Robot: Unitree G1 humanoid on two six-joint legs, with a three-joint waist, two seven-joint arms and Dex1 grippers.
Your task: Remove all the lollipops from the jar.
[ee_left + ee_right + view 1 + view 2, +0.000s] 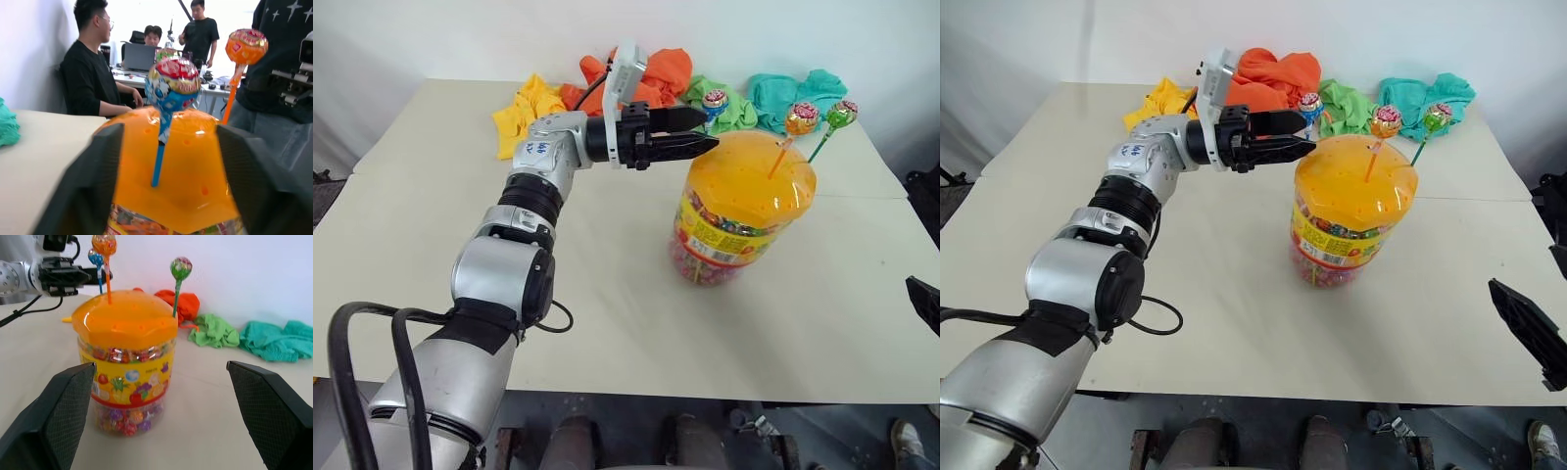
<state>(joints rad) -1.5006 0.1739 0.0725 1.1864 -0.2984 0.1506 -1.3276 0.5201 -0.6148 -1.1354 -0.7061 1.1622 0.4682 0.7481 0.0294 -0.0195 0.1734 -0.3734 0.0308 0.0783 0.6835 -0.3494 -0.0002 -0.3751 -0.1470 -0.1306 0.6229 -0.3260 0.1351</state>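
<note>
The jar (734,220), a clear tub of colourful candy with an orange domed lid (181,161), stands right of the table's middle. Three lollipops stand upright in the lid's holes: the blue-stick one (715,99), the orange one (801,117) and the green one (842,114). My left gripper (710,129) reaches in level from the left. It is open, with its fingers (93,181) either side of the blue stick (159,161) and a gap on each side. My right gripper (160,366) is wide open, nothing in it, facing the jar (127,367) from a distance at the table's right edge (1528,328).
Crumpled cloths lie along the table's far side: yellow (524,113), orange (661,73), green (736,116) and teal (793,93). A seam (862,198) crosses the tabletop behind the jar. Beyond the table, the left wrist view has people (90,73) at a desk.
</note>
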